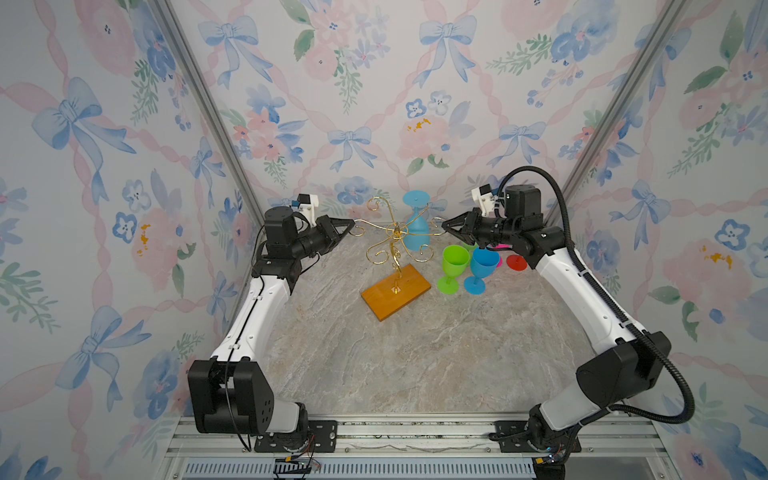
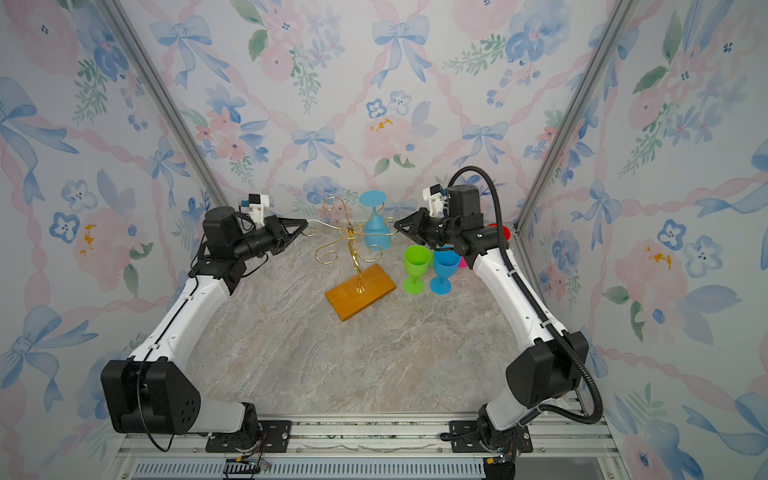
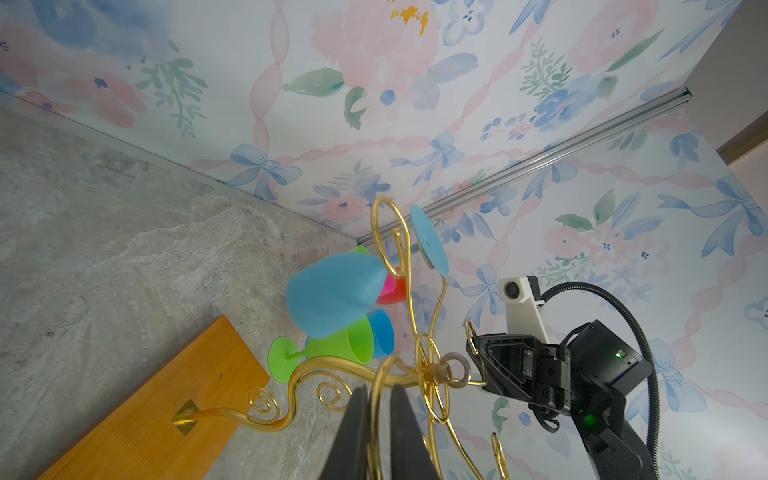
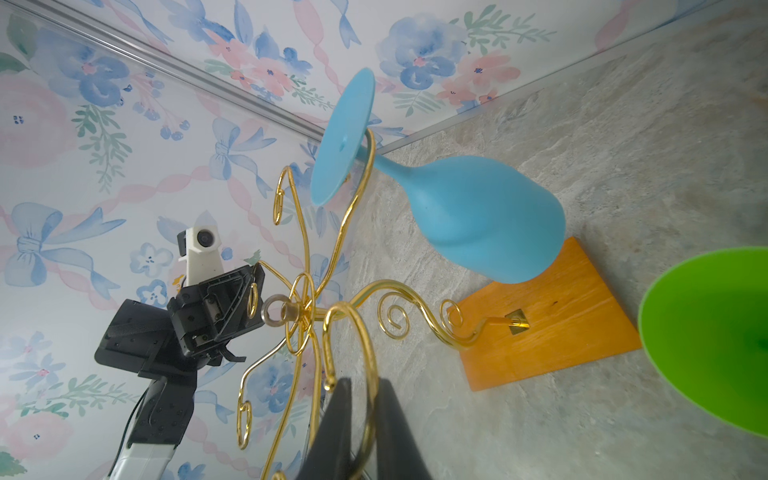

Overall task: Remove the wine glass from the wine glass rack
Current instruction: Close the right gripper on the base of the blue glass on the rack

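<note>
Wine glass, pale blue, hangs upside down on a rear arm of the wine glass rack near the back wall. Its stem is caught in a gold wire curl, its round foot is uppermost and its bowl hangs clear of the marble-patterned tabletop. The rack's orange-brown wooden base sits at an angle on that tabletop, with the twisted stem rising from its middle.

Both arms reach in level with the rack's scrolled arms. The left gripper meets the curled tip of the arm pointing toward it. In the left wrist view, its dark fingers are drawn close together with the gold wire pinched between them. The right gripper takes the opposite curl in the same way. In the right wrist view, its fingers are nearly pressed together around a loop of the wire. Neither gripper touches the hanging glass.

Just beside the base, on the right arm's side, a green glass and a darker blue glass stand upright, touching or nearly so. Behind them, partly hidden by the right arm, the foot of a red glass shows.
</note>
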Controlling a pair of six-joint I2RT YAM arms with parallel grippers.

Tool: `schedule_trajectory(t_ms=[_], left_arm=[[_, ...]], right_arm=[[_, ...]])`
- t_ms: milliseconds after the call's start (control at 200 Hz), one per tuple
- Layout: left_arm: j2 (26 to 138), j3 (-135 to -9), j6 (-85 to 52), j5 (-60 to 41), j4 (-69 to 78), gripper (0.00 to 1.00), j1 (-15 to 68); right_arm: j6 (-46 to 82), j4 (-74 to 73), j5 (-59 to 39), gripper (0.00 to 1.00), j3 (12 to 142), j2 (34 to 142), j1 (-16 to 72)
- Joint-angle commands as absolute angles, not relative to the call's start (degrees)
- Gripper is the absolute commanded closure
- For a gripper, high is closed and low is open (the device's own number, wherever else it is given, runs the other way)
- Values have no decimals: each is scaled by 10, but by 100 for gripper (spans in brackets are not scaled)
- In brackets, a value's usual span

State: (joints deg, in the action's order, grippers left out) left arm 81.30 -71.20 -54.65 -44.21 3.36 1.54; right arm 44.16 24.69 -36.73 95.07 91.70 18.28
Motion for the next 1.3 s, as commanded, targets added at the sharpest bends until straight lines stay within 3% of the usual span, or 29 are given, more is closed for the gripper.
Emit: schedule_trajectory(t_ms=[0, 345, 730, 1095, 1295], left_arm=[[829, -722, -518, -444, 53, 87, 11], [825, -729, -515, -455, 53, 71, 8], [797, -706, -499, -455, 53, 45, -2], [679, -574, -395, -345, 53, 19, -25], [614, -501, -311, -277, 53, 11, -25]], right_arm=[[423, 228, -381, 81, 943, 901, 200], [398, 253, -381, 66, 962, 903, 174], [366, 283, -395, 36, 998, 921, 123], [390, 252, -449, 33, 1072, 1023, 104], [424, 220, -486, 33, 1110, 1076, 106]])
